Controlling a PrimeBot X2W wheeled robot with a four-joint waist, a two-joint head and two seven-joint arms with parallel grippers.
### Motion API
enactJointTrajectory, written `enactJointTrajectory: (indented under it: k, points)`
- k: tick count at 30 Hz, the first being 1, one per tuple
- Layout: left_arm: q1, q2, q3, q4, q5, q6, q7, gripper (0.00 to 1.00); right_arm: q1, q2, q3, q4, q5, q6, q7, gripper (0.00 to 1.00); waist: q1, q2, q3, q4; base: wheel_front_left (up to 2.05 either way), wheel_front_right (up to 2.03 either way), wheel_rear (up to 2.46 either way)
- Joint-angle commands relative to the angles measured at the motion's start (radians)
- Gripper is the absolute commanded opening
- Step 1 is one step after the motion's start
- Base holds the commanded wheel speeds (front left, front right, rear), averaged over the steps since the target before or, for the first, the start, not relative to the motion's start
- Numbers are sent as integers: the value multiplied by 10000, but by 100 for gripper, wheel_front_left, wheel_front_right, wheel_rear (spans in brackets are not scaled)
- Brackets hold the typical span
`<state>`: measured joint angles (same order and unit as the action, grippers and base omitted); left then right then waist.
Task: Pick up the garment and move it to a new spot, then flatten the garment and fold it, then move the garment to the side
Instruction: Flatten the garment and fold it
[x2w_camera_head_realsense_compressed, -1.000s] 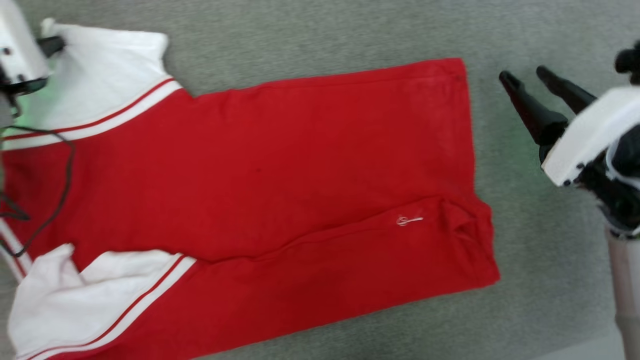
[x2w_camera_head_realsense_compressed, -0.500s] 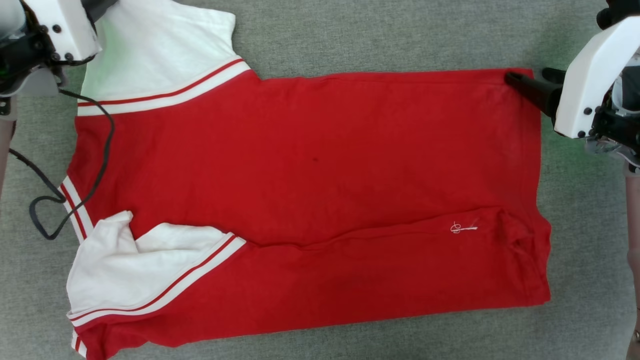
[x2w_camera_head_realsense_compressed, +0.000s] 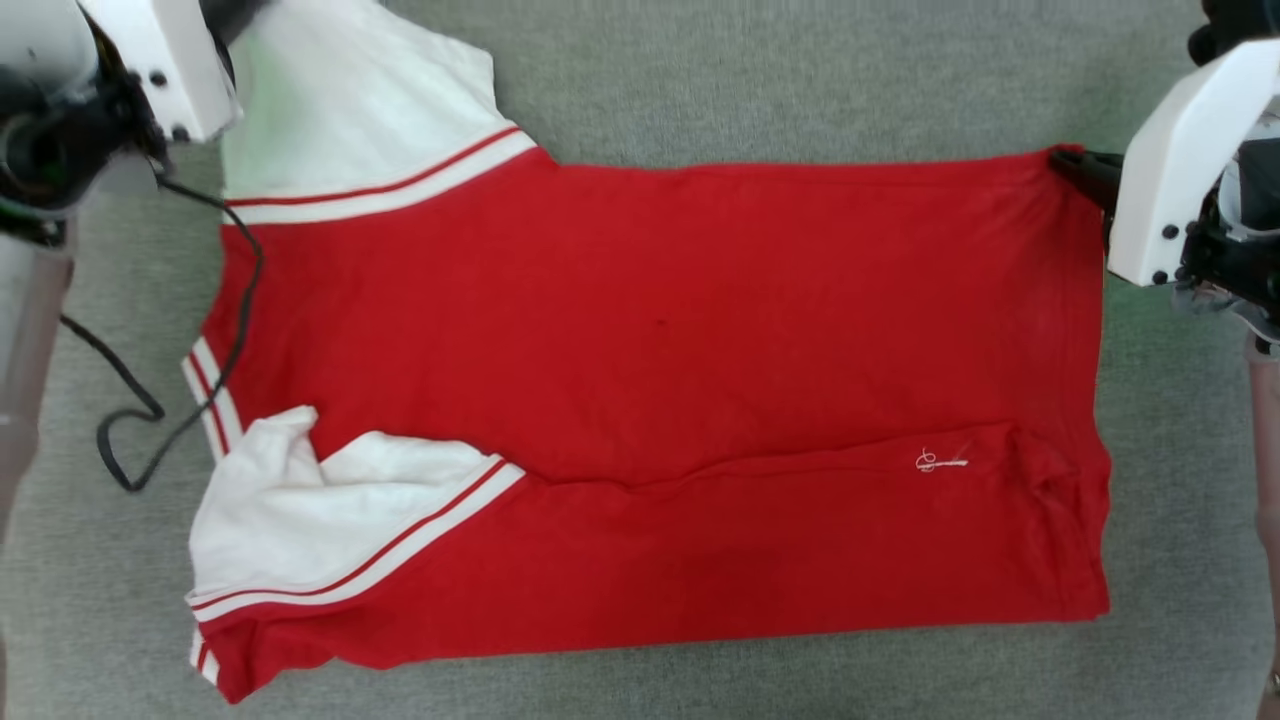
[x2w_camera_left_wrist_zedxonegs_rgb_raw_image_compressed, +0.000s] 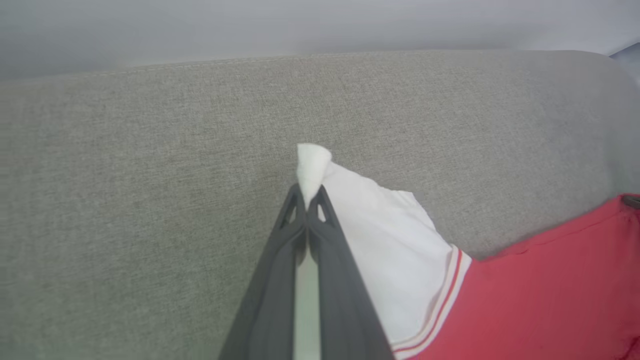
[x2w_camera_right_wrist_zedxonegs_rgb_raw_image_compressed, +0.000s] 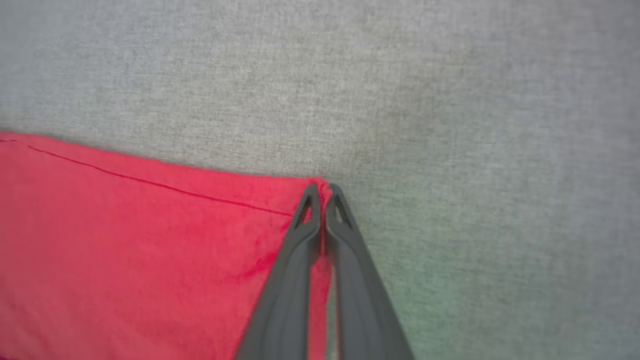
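The garment (x2w_camera_head_realsense_compressed: 660, 400) is seen spread nearly flat on the grey upholstery (x2w_camera_head_realsense_compressed: 800, 80), plain red side up, with the sleeves toward the robot's left and the hem toward its right. The left gripper (x2w_camera_left_wrist_zedxonegs_rgb_raw_image_compressed: 306, 200) is clamped on the tip of the far sleeve (x2w_camera_left_wrist_zedxonegs_rgb_raw_image_compressed: 380, 235), with a small tuft of white cloth pinched out beyond the fingertips. The right gripper (x2w_camera_right_wrist_zedxonegs_rgb_raw_image_compressed: 324, 192) is clamped on the far hem corner (x2w_camera_right_wrist_zedxonegs_rgb_raw_image_compressed: 290, 192), where red cloth can be seen between the fingers. The garment is judged light, soft and limp: no shape will be kept once it is lifted, and whatever is not held will sag and trail. Knit cloth is not expected to slide easily on a textured surface, so drag and bunching are to be allowed for if it is pulled rather than raised. Nothing fragile is involved, though so small a pinch could be lost under tension. The two far-edge points are judged well suited to a fold toward the near edge, provided both are raised together and kept taut. The near sleeve (x2w_camera_head_realsense_compressed: 300, 520) lies crumpled and a long ridge (x2w_camera_head_realsense_compressed: 800, 470) runs beside it, so smoothing may be needed there. A black cable (x2w_camera_head_realsense_compressed: 200, 330) hangs across the sleeve end and could be caught.
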<state>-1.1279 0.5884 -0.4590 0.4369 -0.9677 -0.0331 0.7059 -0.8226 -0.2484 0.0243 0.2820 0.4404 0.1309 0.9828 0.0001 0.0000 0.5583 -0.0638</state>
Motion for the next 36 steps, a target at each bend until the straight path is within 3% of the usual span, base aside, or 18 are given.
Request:
enactJointTrajectory:
  k: [1,9,20,26,27,28,29,33,36]
  points:
    - [379,-19,66,-19,-98,-103,-239,0,210,-112,-35,-160,-20,-4,-159,0,-1,0,-446,131,0,0,0]
    - [2725,241,576,-718,-627,-290,-1594,0,1520,-311,-476,-826,51,-4,-585,0,-1,0,-1957,475,0,0,0]
    - [7222,353,1207,-2372,-1502,270,-3117,0,4235,-17,-1299,-1136,280,-4,-1013,0,-1,0,-3283,843,0,0,0]
    - [9039,-33,1136,-2543,-1913,498,-3533,0,5561,218,-1552,-833,268,-4,-1726,0,-1,0,-3573,893,0,0,0]
    - [9212,-120,1142,-2477,-1950,540,-3636,0,5765,243,-1510,-769,255,-4,-1882,13,-1,0,-3601,886,0,0,0]
    - [9377,-243,1130,-2438,-1977,541,-3754,34,5936,276,-1448,-732,239,-4,-2090,82,-1,0,-3640,863,0,0,0]
    - [9541,-386,1120,-2416,-2042,491,-3860,100,6068,266,-1396,-722,207,-4,-2365,100,-1,0,-3665,835,0,0,0]
    - [10052,-536,1111,-2302,-1897,534,-4379,100,6558,351,-1172,-616,393,-4,-3204,100,-1,0,-3905,685,0,0,0]
    - [10444,-577,1317,-2413,-1611,825,-5077,100,6786,309,-1053,-750,572,-4,-3611,100,-1,0,-4167,492,0,0,0]
